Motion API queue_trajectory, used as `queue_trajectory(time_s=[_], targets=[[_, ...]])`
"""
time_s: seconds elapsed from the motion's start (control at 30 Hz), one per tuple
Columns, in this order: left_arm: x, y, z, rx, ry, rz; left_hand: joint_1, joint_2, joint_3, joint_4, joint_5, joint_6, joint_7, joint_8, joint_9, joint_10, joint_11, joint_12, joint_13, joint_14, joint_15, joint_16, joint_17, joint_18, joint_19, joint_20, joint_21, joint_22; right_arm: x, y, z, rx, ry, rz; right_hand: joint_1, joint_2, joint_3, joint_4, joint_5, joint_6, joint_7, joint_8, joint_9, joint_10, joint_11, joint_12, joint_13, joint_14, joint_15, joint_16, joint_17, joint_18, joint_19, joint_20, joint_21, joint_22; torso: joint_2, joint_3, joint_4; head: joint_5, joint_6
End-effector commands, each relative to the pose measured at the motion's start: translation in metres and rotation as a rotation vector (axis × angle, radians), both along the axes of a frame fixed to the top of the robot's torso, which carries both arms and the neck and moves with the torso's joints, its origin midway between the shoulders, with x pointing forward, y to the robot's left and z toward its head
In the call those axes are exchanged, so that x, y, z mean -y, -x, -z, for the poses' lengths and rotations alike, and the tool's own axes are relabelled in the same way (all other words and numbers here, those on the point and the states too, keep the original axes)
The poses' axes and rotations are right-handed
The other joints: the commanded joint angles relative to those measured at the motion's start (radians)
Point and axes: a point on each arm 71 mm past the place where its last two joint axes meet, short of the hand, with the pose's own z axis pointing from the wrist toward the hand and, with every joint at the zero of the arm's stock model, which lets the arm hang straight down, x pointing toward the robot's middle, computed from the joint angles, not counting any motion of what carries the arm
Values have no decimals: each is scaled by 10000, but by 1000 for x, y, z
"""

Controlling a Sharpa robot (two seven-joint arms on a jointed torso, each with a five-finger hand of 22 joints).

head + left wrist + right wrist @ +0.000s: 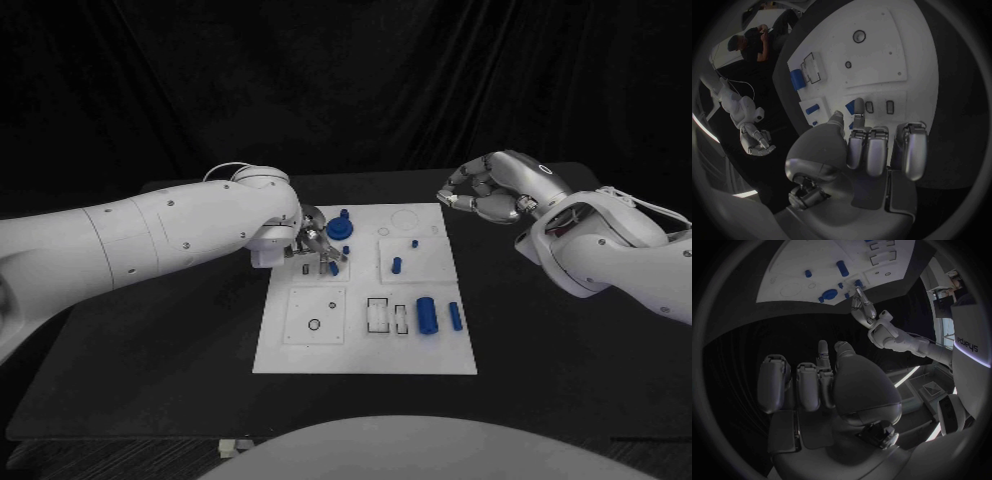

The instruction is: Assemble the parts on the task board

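Left hand [312, 244] is hovering over the far-left part of the task board [366, 345], fingertips [858, 106] pointing down toward a small blue part [333, 268] at a slot there. A round blue part [339, 227] is standing just beyond that hand. Right hand [490, 187] is hanging above the black table [173, 380] off the board's far-right corner, fingers curled in, grasping nothing. A blue cylinder [427, 314] and a thinner blue pin [454, 316] are lying well nearer the robot than either hand.
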Motion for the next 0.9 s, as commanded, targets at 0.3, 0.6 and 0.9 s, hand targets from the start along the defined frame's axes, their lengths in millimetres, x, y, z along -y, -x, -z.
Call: queue_trajectory(time_s=[0.3, 0.6, 0.9], targets=[[1, 0, 3, -159, -28, 124, 60, -25, 64, -17, 46, 102, -1, -45, 25, 1047, 26, 35, 2630, 1020, 33, 66, 2634, 7, -32, -5, -75, 1405, 1, 0, 1, 15, 0, 32, 104, 19, 65, -6, 64, 31, 26, -57, -17, 671, 30, -42, 1793, 695, -31, -5, 296, 137, 192, 84, -21, 1935, -5, -1, -6, -49, -2], [1, 0, 5, -201, -22, 145, 114, -5, 164, -93, 134, 116, -15, -136, 58, 1047, 8, 35, 2630, 1020, 14, 66, 2634, 21, -75, -21, -112, 1363, 2, 0, 1, -31, 14, 48, 104, 19, 65, -6, 64, 31, 26, -57, -17, 671, 30, -42, 1793, 695, -31, -5, 296, 137, 192, 84, -21, 1935, -9, 5, -3, -84, -2], [0, -1, 6, -244, -26, 147, 248, -32, 397, -309, 471, 143, -24, -340, 136, 1047, -3, 35, 2630, 1020, 0, 66, 2634, 31, -107, -42, -160, 1333, 3, -1, 1, -153, -120, 114, 106, 16, 72, 3, 66, 50, 27, -60, -20, 651, 31, -60, 1754, 694, -30, -8, 288, 137, 193, 84, -20, 1935, -12, 0, -7, -105, -2]])
